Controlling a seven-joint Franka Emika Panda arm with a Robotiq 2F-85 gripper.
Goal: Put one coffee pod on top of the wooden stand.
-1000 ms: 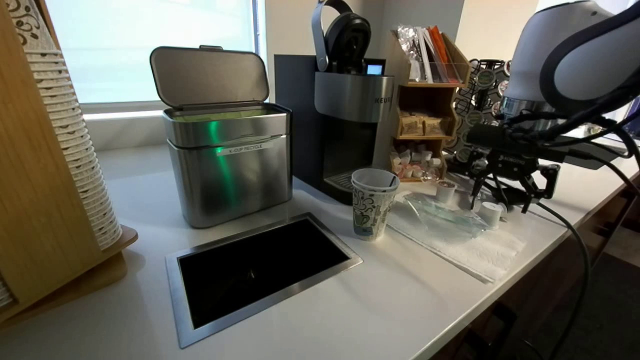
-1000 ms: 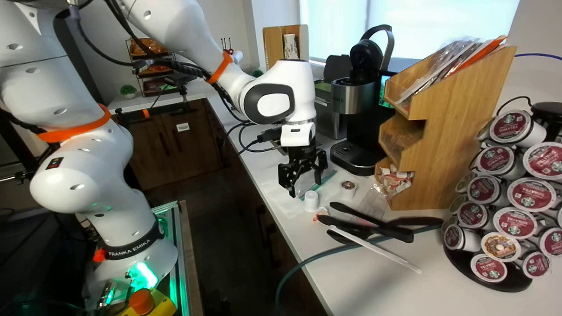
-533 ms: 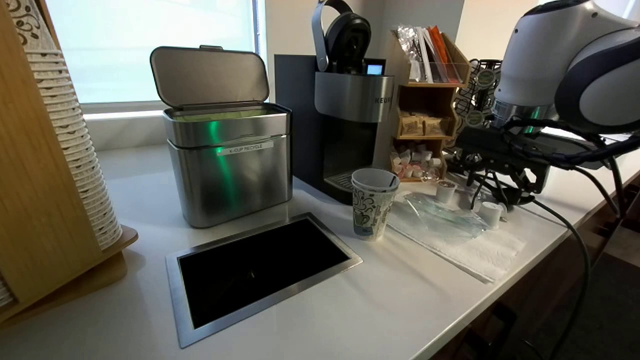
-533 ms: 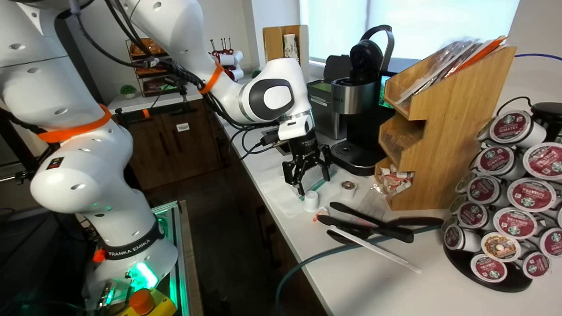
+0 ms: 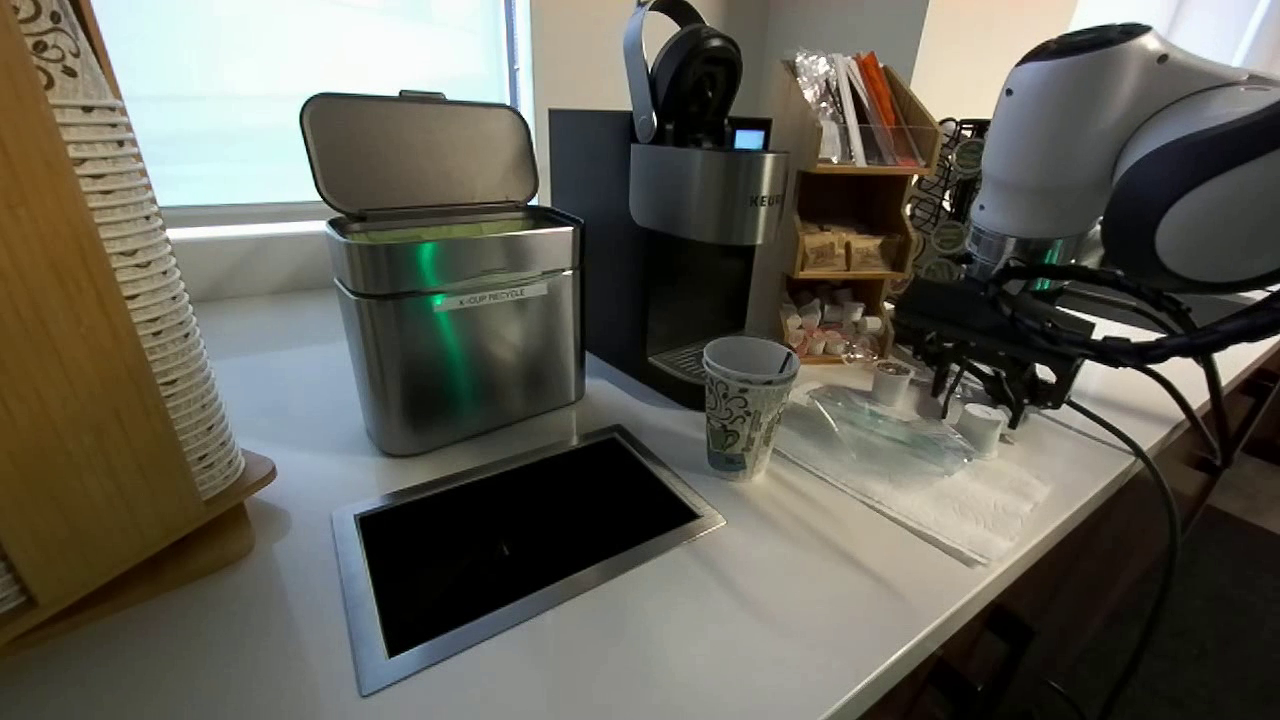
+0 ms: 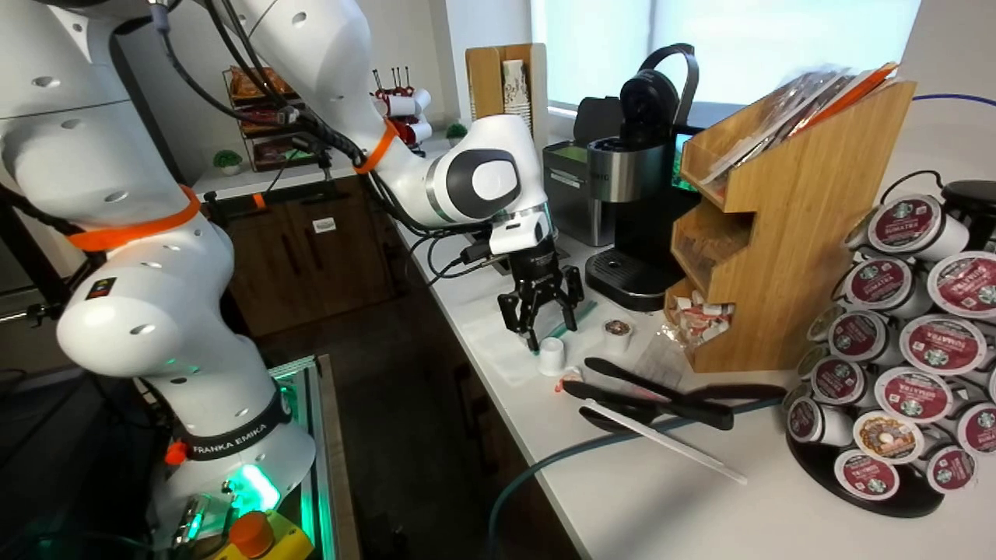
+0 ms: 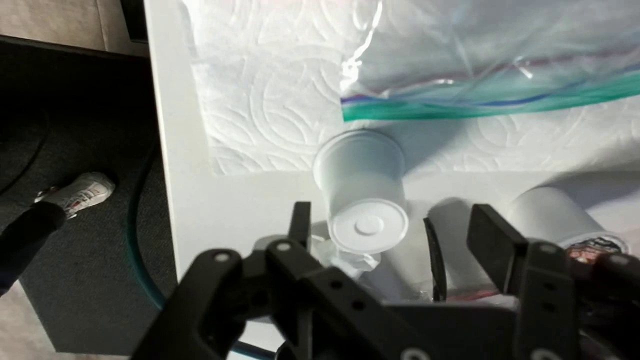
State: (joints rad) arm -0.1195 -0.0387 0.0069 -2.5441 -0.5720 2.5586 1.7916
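Note:
A white coffee pod stands upside down at the edge of a paper towel. It shows in both exterior views. A second pod with a printed lid stands lid up nearby; it is partly behind a finger in the wrist view. My gripper is open and empty, just above the white pod. In the wrist view the pod lies nearer the left finger; I see no clear contact. The gripper shows in both exterior views. The wooden stand holds packets.
A clear zip bag lies on the paper towel. Black cutlery and a white stick lie near the pods. A coffee machine, steel bin, paper cup and pod carousel stand around. The counter edge is close.
In both exterior views the hand has tilted. The gripper is still open but has begun to close. The pods and the stand have not moved.

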